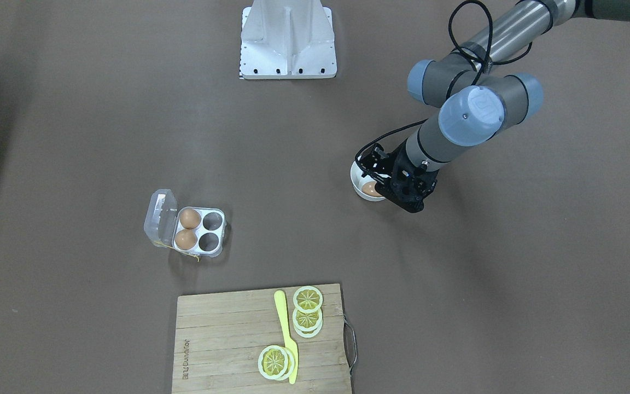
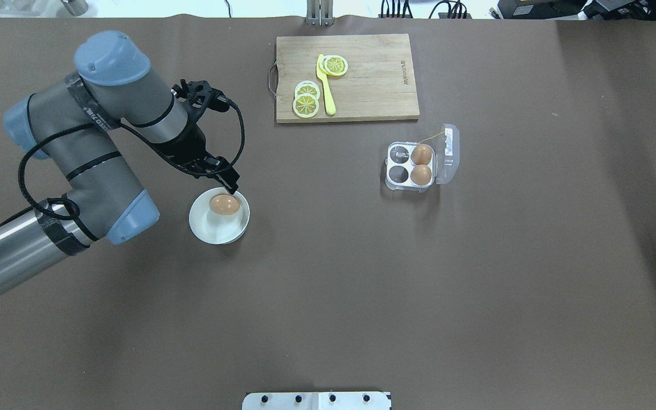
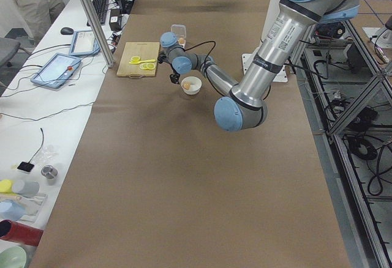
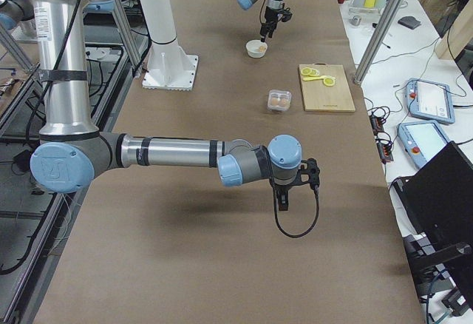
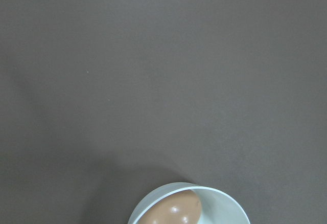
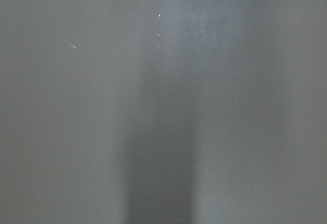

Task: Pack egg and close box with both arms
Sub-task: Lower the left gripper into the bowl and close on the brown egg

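Observation:
The egg (image 2: 225, 204) lies in a round white bowl (image 2: 214, 228) left of centre; it also shows in the left wrist view (image 5: 171, 211). My left gripper (image 2: 231, 185) hangs just above the bowl's far rim, next to the egg without touching it, and its fingers are wide apart. The clear box (image 2: 399, 165) stands open to the right, its lid (image 2: 449, 154) folded back. Two brown eggs (image 2: 421, 154) fill the cups by the lid, and the other two cups are bare. My right gripper (image 4: 283, 200) shows only in the exterior right view, low over bare table; it is wide open.
A wooden cutting board (image 2: 373, 80) with lemon slices (image 2: 306, 102) and a yellow knife (image 2: 326, 85) lies at the far side. The white mounting stand (image 1: 289, 38) is at the robot's base. Side tables with devices (image 3: 58, 69) flank the operators' side.

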You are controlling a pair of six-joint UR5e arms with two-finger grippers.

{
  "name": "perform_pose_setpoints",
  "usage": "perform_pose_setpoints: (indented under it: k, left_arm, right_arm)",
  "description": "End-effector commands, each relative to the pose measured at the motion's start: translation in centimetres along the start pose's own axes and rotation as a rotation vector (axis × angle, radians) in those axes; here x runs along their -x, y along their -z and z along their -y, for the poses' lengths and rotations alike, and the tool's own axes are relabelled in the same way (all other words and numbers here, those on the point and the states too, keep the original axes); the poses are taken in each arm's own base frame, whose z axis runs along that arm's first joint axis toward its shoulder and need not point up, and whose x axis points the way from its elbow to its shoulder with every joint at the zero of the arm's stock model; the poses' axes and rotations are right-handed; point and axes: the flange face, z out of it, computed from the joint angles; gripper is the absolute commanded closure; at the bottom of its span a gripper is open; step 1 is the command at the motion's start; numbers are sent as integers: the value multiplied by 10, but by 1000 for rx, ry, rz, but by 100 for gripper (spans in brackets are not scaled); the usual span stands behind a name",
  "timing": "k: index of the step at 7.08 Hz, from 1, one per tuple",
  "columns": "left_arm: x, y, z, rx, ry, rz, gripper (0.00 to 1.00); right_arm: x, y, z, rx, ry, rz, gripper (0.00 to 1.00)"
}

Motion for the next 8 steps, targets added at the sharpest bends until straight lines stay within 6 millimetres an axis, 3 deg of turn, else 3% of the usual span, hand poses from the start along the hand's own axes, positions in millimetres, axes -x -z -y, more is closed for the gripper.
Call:
perform_pose_setpoints:
  k: [1, 4, 5, 8]
  left_arm:
    - [4, -9, -7, 16, -36, 4, 3]
    - [-7, -12, -6, 18, -48, -4, 9]
    - [-9, -12, -6, 17, -51, -6, 19]
    - [-16, -34, -13, 28, -65, 27, 18]
  right_arm:
    - [1, -1, 1, 2, 3, 0, 0]
    - [1, -2, 0, 4, 2, 1, 0]
    - [1, -2, 0, 4, 2, 1, 0]
    - [-1, -4, 0, 8, 1, 0, 0]
